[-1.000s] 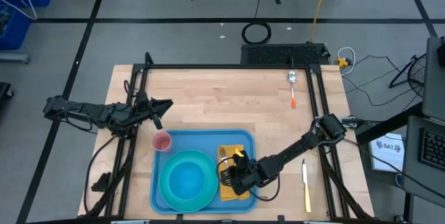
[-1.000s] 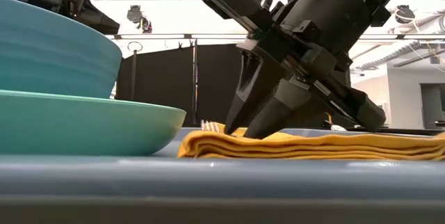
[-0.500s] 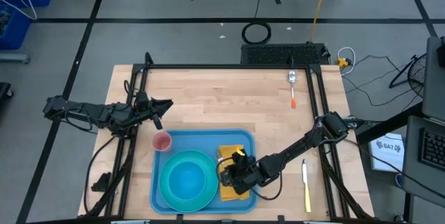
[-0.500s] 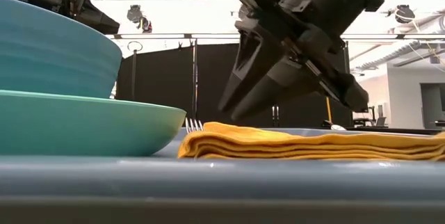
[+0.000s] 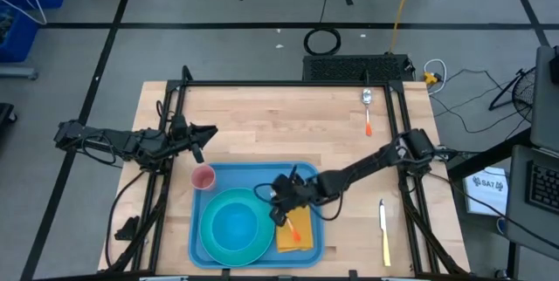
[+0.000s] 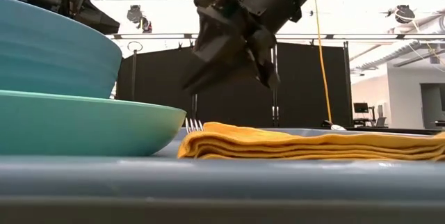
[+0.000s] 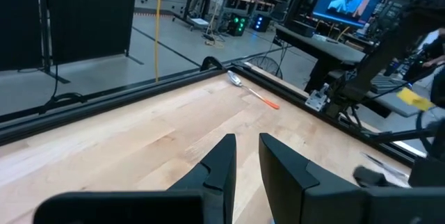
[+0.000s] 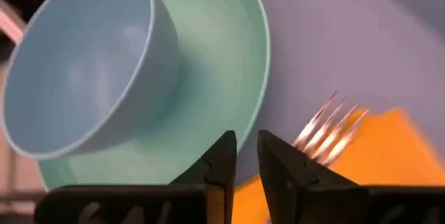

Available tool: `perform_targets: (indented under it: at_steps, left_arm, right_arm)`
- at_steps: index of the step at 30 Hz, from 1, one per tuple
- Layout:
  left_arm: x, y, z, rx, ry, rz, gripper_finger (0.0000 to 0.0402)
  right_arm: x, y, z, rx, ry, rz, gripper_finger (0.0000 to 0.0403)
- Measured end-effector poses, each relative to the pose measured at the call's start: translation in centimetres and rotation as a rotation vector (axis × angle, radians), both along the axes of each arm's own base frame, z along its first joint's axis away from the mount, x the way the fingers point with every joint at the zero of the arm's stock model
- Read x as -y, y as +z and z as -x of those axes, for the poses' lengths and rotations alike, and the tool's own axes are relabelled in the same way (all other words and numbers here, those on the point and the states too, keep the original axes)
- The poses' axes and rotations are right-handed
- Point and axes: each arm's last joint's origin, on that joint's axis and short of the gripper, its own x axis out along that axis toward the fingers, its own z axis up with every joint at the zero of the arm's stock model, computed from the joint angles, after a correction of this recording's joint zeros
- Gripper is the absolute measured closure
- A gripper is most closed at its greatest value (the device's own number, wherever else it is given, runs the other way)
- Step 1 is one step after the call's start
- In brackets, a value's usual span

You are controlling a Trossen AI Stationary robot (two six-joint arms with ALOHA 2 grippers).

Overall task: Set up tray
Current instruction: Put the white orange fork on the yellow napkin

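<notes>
While the right gripper (image 5: 281, 204) hangs over the light-blue tray (image 5: 307, 174), its jaws sit nearly together with a thin gap, holding nothing. Tray lies directly under those jaws, on the wooden surface (image 5: 288, 124), spreading out to both sides of them. Low view: right gripper (image 6: 229, 71) is clear above the folded yellow-orange napkin (image 6: 306, 144), not touching it. Fork (image 8: 327, 128) lies on the napkin (image 8: 396, 154) just ahead of the jaws, tines (image 6: 193, 124) poking off the napkin's edge toward the teal plate (image 5: 210, 237). Blue bowl (image 8: 76, 64) sits on that plate (image 8: 229, 64), beside the jaws. Pink cup (image 5: 203, 177) at the tray's corner, between the two grippers. Left gripper (image 5: 210, 131) waits well apart from the tray, over bare surface, jaws slightly apart and empty. Spoon (image 5: 369, 108) and knife (image 5: 383, 229) lie off the tray, on the right arm's side.
</notes>
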Motion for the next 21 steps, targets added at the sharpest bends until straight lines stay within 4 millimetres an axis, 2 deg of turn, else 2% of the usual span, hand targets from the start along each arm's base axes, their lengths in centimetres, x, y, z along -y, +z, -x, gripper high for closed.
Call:
perform_targets:
  at_steps: [5,9,15,21]
  left_arm:
    - [0.0,0.0,0.0,-0.004,0.000,-0.001,0.0334]
    - [0.0,0.0,0.0,-0.006,0.000,-0.003,0.0334]
    - [0.0,0.0,0.0,-0.005,0.000,-0.004,0.0334]
    - [0.0,0.0,0.0,-0.007,0.000,-0.006,0.0334]
  right_arm:
    - [2.3,1.3,0.4,-0.044,0.121,0.123,0.0351]
    - [3.9,1.1,0.8,-0.136,0.176,0.209,0.0351]
    - [5.7,0.5,0.8,-0.141,0.250,0.214,0.0351]
    - [6.4,-0.6,1.0,-0.079,0.313,0.150,0.0349]
